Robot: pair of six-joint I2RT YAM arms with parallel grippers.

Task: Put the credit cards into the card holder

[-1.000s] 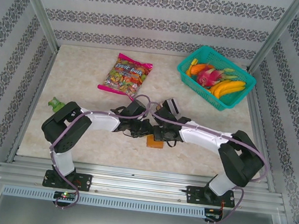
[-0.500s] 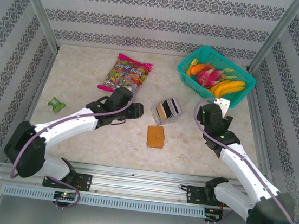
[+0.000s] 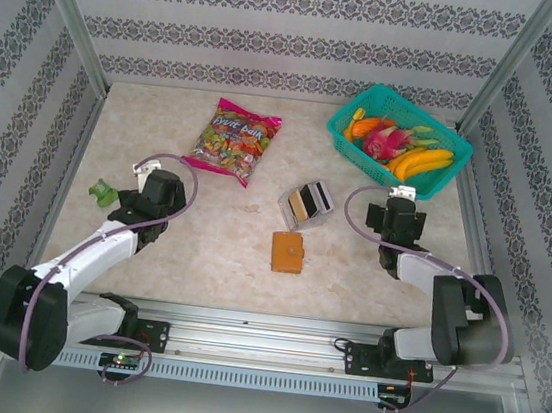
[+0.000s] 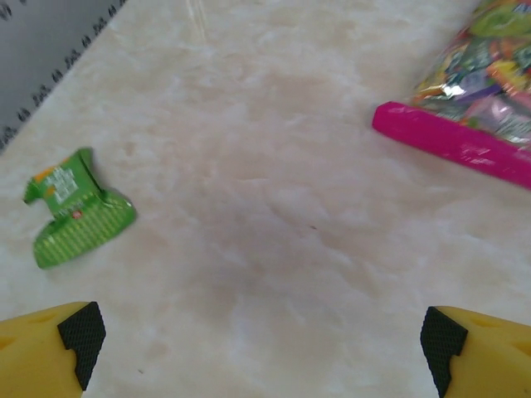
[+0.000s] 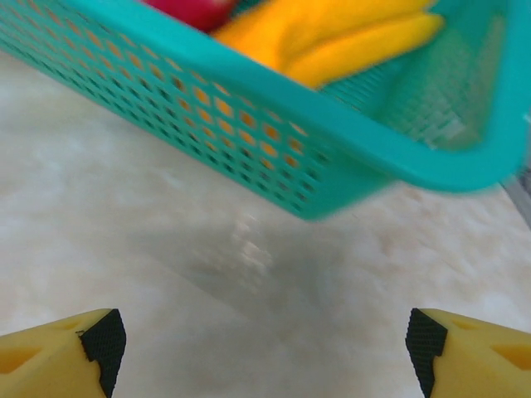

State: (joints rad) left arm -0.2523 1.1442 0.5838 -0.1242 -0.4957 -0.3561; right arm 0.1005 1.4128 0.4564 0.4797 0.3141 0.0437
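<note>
Workspace seen from above and from both wrists.

Card holder (image 3: 287, 252): orange-brown, folded shut, flat on the pale marbled table (image 3: 220, 250) near its middle, between the two arms and touched by neither. Credit cards (image 3: 307, 202): black and tan faces, standing on edge in a clear slotted tray (image 3: 284, 209) just behind the card holder, tray and holder close but apart. Exact number of cards too small to tell.

Left gripper (image 4: 261, 336): out to the left of the card holder and well apart from it, jaws spread wide, yellow tips with black pads at the two lower corners of the left wrist view, bare tabletop between them. Green packet (image 4: 75, 207) ahead and to the left of the jaws, crumpled, lying flat. Pink-edged candy bag (image 4: 481, 83) ahead and to the right, also apart from the gripper.

Right gripper (image 5: 264, 340): to the right of the tray, near the front wall of a teal mesh basket (image 5: 249, 141), jaws likewise spread wide over bare tabletop, clamped on nothing. Bananas (image 5: 332, 37) inside the basket, with other coloured fruit beside them in the overhead view. Basket at the far right corner of the table, candy bag at far centre-left.
</note>
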